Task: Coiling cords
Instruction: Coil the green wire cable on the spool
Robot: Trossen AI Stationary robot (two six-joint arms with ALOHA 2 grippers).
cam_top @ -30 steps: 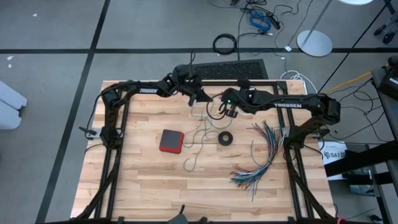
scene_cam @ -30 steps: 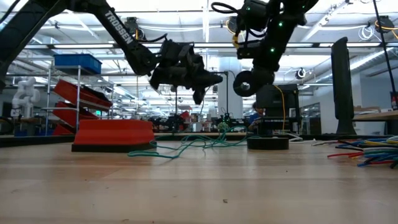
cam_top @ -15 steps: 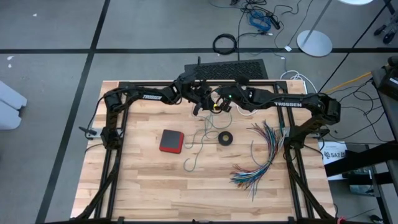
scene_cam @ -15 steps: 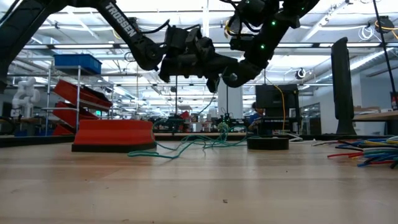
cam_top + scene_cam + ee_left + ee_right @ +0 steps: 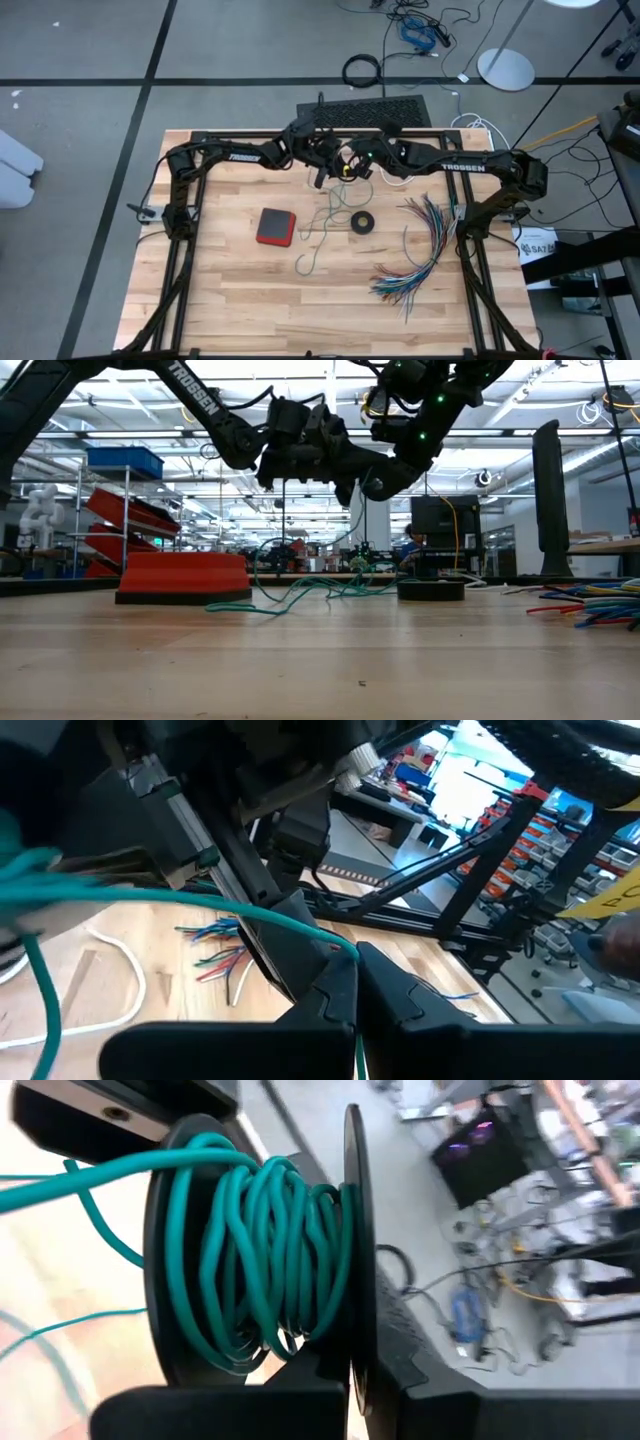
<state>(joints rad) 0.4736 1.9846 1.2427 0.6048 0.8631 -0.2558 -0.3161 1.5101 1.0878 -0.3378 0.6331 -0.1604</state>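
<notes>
1. Seen from above, the two grippers met over the far middle of the wooden table point(image 5: 230, 300), so tightly bunched that the left gripper point(image 5: 322, 165) and the right gripper point(image 5: 352, 165) could hardly be told apart there.

2. In the low view the same dark tangle hung well above the tabletop; where the left gripper point(image 5: 335, 460) ended and the right gripper point(image 5: 375, 480) began stayed hard to make out.

3. The right wrist view showed a black spool point(image 5: 345, 1210) wound thick with teal-green cord point(image 5: 260, 1260), its flange pinched between the right gripper's fingers point(image 5: 420, 1380), which were pressed together on it. The spool's lower part was hidden by the fingers.

4. The left wrist view showed the teal-green cord point(image 5: 150, 895) running taut to the left gripper's fingers point(image 5: 335, 995), pinched shut on the strand; the other arm's dark body blocked much of that view.

5. From the grippers the teal-green cord point(image 5: 315, 235) dropped to the table and trailed in loose loops toward the near side, between a red block point(image 5: 275, 226) and a small black ring point(image 5: 363, 222).

6. A white cord point(image 5: 110, 980) lay curved on the wood beneath the left gripper; its ends were out of frame.

7. A fanned bundle of multicoloured wires point(image 5: 420, 255) lay to the right, well apart from both grippers.
</notes>
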